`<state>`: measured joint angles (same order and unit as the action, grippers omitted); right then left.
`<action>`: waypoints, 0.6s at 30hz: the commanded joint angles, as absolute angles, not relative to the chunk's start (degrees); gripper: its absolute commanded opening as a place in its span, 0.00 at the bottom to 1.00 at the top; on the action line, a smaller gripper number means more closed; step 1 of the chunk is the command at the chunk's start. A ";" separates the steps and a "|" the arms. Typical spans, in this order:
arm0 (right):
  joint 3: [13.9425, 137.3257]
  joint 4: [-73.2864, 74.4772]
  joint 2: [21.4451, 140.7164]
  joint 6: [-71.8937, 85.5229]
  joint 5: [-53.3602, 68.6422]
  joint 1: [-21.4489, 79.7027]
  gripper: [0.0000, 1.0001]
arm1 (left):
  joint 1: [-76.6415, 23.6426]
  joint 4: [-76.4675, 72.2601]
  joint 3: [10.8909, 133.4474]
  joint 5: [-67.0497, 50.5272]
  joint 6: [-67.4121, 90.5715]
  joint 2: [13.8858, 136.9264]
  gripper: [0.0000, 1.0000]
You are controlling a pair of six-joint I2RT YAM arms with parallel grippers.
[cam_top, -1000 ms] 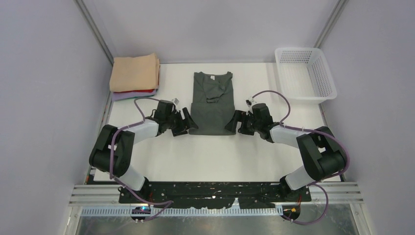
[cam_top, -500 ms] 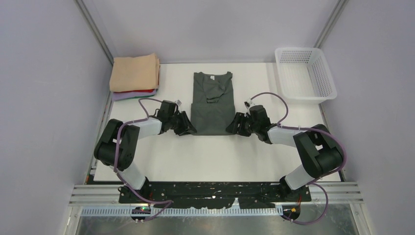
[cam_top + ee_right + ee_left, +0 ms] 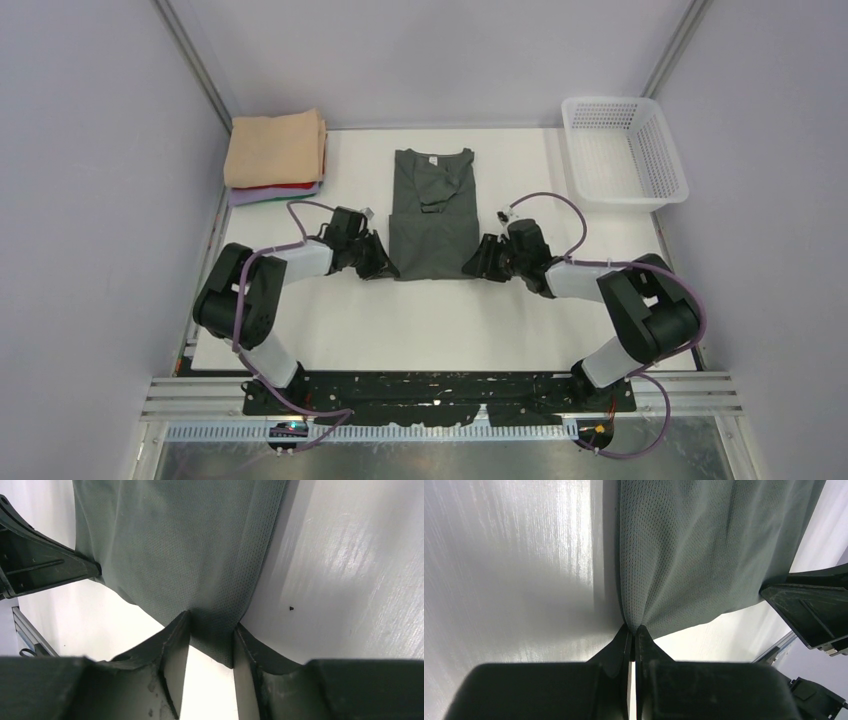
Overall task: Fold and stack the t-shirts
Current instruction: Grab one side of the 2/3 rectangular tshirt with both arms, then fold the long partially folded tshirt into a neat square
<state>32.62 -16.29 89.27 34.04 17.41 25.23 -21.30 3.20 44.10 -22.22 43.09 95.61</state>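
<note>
I saw the charcoal-grey t-shirt (image 3: 432, 212) lying lengthwise in the middle of the worktop (image 3: 430, 320), neck label toward the far edge, sleeves folded in so its long sides ran nearly straight; its near hem was lifted slightly at both corners. My left hand (image 3: 380, 262) was at the near left corner; in the left wrist view that hand (image 3: 632, 629) had its fingers pressed together on a pinch of the cloth, which fanned out from them. My right hand (image 3: 478, 260) was at the near right corner; in the right wrist view it (image 3: 211, 621) stood partly open, the corner hanging loose between the fingers. White worktop lay bare between the hem and the arm bases, and along both flanks of the shirt. The folded stack sat at the far left corner, peach-tan shirt (image 3: 275, 147) over red shirt (image 3: 300, 187) over lavender shirt (image 3: 248, 197), well apart from the left arm; the white mesh basket (image 3: 625, 150) stood at the far right corner, beyond the right arm's cable.
</note>
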 commanded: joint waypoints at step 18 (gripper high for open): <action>28.13 18.90 61.64 29.45 17.94 37.70 0.05 | -32.59 24.65 30.15 -14.96 41.93 60.29 0.00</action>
